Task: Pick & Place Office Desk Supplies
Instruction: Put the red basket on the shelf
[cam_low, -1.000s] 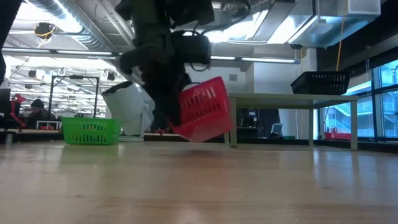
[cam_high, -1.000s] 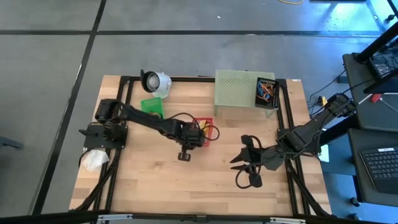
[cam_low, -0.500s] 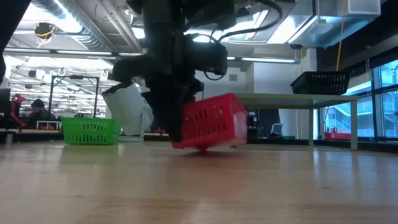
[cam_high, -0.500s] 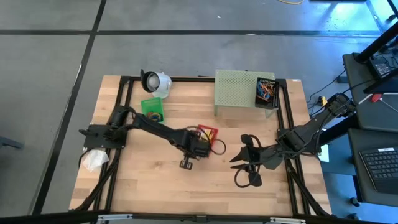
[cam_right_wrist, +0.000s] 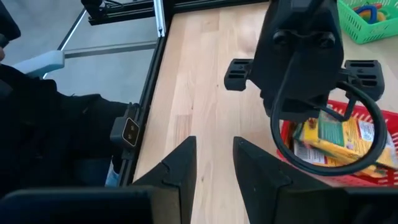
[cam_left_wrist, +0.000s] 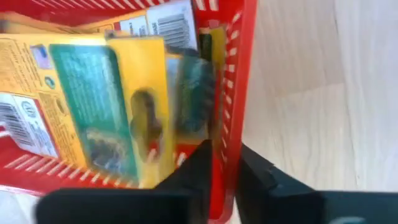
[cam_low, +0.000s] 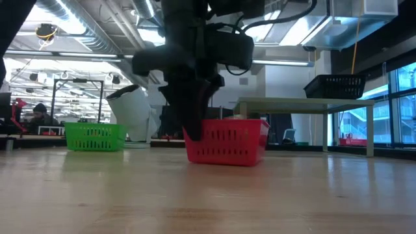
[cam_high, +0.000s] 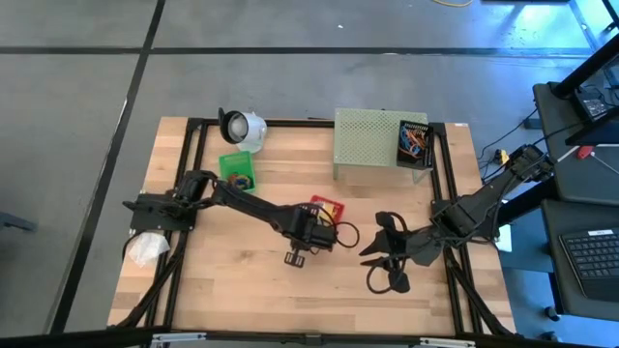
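A red slotted basket (cam_high: pixel 325 207) stands on the wooden table near its middle, with yellow-and-green crayon boxes (cam_left_wrist: pixel 106 93) lying inside it. My left gripper (cam_left_wrist: pixel 225 168) comes down on the basket's left end (cam_low: pixel 194 130) and is shut on its wall. My right gripper (cam_right_wrist: pixel 214 155) hangs open over the table's right part (cam_high: pixel 368 253), pointing toward the basket, with nothing between its fingers. The crayon boxes (cam_right_wrist: pixel 339 140) also show in the right wrist view, behind the left arm. My left gripper holds the red basket by a side wall (cam_left_wrist: pixel 231 106), one finger inside the basket and one outside it. The fingers come from above, pointing down, and stand across the wall's rim. The basket sits level with its bottom (cam_low: pixel 224 161) on the table.
A green basket (cam_high: pixel 235 166) with small things stands at the far left, a white round object (cam_high: pixel 242 128) behind it. A pale green perforated shelf (cam_high: pixel 368 140) and a black bin of coloured rubber bands (cam_high: pixel 414 143) stand at the far right. Bare wood lies along the near edge.
My left gripper has carried the red basket toward the table's right and near edges and slightly down. The basket hung tilted and clear of the table; now it stands level on the wood.
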Tool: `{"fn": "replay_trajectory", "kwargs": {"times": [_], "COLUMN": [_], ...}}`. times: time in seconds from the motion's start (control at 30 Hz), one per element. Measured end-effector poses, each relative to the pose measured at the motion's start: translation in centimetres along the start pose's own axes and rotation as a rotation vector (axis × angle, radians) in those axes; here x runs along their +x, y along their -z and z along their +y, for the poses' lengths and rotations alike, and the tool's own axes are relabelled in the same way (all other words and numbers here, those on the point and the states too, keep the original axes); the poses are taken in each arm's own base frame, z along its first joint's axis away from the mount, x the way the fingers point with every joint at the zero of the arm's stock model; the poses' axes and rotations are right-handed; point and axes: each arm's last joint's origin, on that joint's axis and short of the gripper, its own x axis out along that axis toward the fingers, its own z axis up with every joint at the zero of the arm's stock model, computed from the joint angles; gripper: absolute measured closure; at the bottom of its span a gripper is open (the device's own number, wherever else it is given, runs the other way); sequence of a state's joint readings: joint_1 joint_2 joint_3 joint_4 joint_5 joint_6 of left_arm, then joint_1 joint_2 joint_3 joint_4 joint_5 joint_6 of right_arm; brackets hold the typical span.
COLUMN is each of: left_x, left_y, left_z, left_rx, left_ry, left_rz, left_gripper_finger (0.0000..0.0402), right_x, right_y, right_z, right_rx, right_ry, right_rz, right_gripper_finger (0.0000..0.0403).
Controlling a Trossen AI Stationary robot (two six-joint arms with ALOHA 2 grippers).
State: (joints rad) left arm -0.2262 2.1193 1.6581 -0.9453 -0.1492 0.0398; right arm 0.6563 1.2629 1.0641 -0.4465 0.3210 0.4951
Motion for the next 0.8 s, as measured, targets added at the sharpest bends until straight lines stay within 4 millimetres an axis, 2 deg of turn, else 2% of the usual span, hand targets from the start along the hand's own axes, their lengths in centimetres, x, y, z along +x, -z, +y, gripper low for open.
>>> {"fn": "replay_trajectory", "kwargs": {"times": [0.2, 0.4, 0.57, 0.8], "left_x": [0.1, -0.3, -1.7, -4.4], "left_y": [0.0, 0.2, 0.4, 0.9], "left_z": [0.2, 0.2, 0.4, 0.7], "left_rx": [-0.007, -0.005, -0.006, -0.022], "left_ry": [0.0, 0.002, 0.001, 0.004], "left_rz": [-0.005, 0.004, -0.011, -0.06], "left_gripper_finger": [0.0277, 0.022, 0.0194, 0.019], "right_x": [0.0, 0.0, 0.0, 0.0], "right_y": [0.0, 0.1, 0.3, 0.3], "right_z": [0.0, 0.0, -0.2, -0.3], "right_rx": [0.021, 0.021, 0.041, 0.067], "right_ry": [0.0, -0.015, 0.007, 0.038], "right_rz": [0.002, 0.02, 0.037, 0.027], "right_gripper_finger": [0.0295, 0.0295, 0.0295, 0.0295]}}
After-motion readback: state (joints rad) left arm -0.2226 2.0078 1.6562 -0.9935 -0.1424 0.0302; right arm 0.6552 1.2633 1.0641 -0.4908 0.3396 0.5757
